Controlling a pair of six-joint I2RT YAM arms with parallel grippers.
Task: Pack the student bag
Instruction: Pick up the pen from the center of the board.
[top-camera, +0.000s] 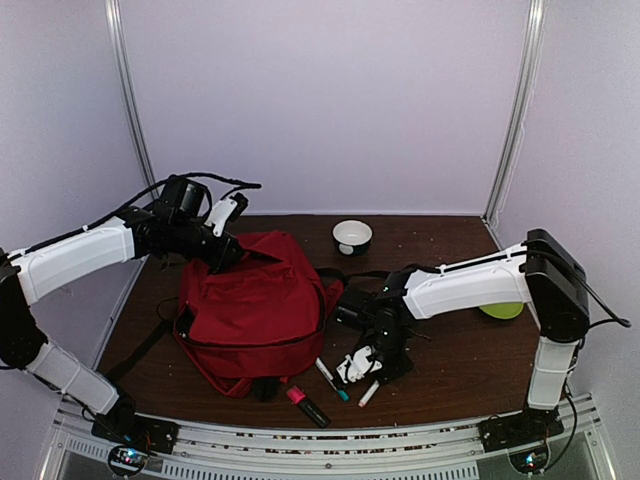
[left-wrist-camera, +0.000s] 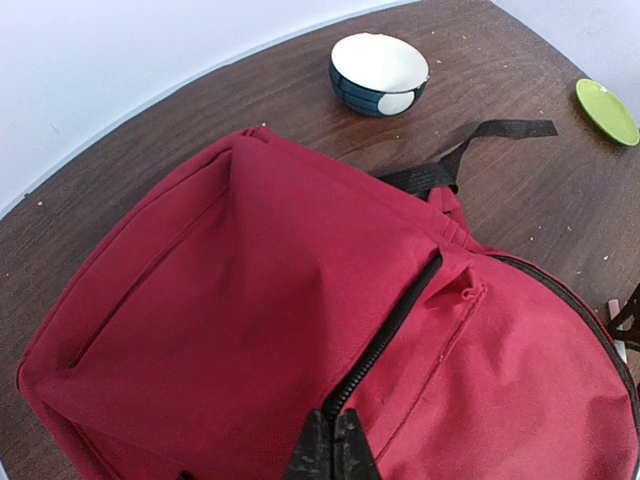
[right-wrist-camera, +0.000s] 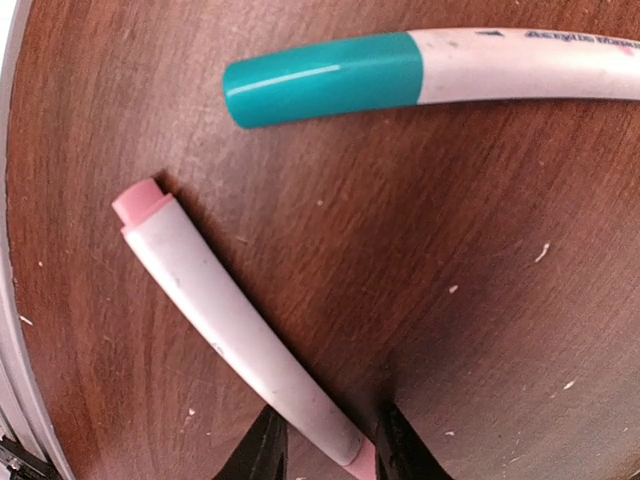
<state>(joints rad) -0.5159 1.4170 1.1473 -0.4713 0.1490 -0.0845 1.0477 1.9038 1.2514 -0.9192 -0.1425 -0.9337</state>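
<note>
The student bag (top-camera: 255, 305) is a big red backpack lying in the middle of the table, its black zipper (left-wrist-camera: 400, 310) running across the top. My left gripper (top-camera: 225, 250) sits at the bag's far edge; its tips (left-wrist-camera: 335, 452) are shut on the end of the zipper. Near the table's front, my right gripper (top-camera: 368, 372) points down. Its jaws (right-wrist-camera: 332, 450) stand apart on either side of one end of a white marker with pink ends (right-wrist-camera: 225, 310), which lies flat on the wood. A teal-capped white marker (right-wrist-camera: 400, 72) lies just to the left of it.
A pink and black highlighter (top-camera: 308, 405) lies at the bag's front edge. A dark bowl with a white inside (top-camera: 352, 236) stands at the back and a green plate (top-camera: 502, 310) at the right. A black strap (left-wrist-camera: 470, 150) trails from the bag.
</note>
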